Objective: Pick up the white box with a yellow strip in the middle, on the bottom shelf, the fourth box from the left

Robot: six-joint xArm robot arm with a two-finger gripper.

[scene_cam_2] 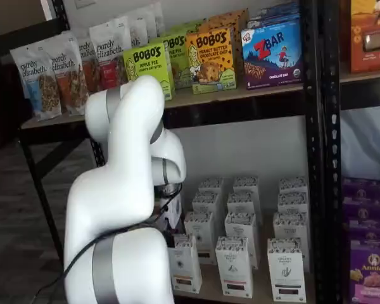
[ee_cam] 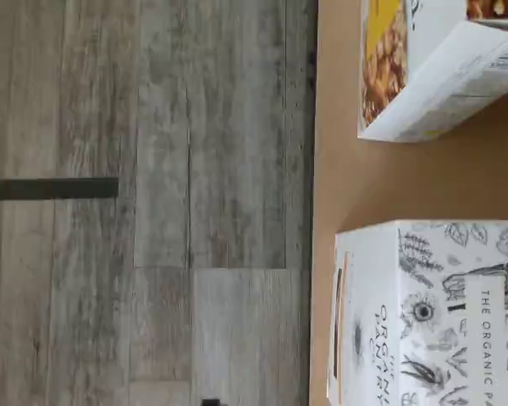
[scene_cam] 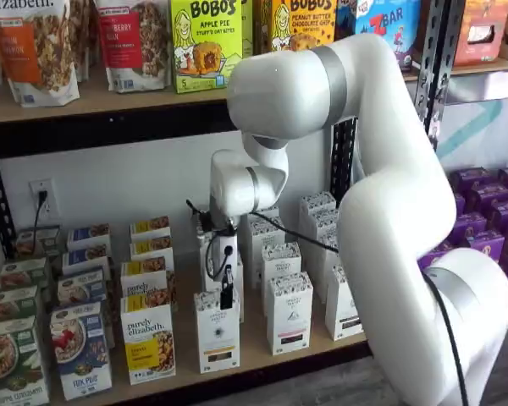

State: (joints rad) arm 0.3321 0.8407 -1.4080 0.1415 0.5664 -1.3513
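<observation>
The white box [scene_cam: 218, 336] stands at the front of the bottom shelf [scene_cam: 262, 359], tall and narrow with a dark speckled top and a dark label low down. It also shows in a shelf view [scene_cam_2: 185, 263] and in the wrist view [ee_cam: 432, 315], where its printed top faces the camera. My gripper [scene_cam: 227, 292] hangs in front of this box, its black fingertips out over the floor before the shelf edge. The fingers show as one narrow dark piece with no plain gap. No box is lifted. In a shelf view the arm [scene_cam_2: 123, 190] hides the fingers.
A "purely elizabeth" box [scene_cam: 148, 340] with a yellow band stands just left of the white box, also in the wrist view [ee_cam: 423, 68]. More white boxes [scene_cam: 289, 313] stand to the right and behind. Grey wood floor [ee_cam: 152, 203] lies before the shelf edge.
</observation>
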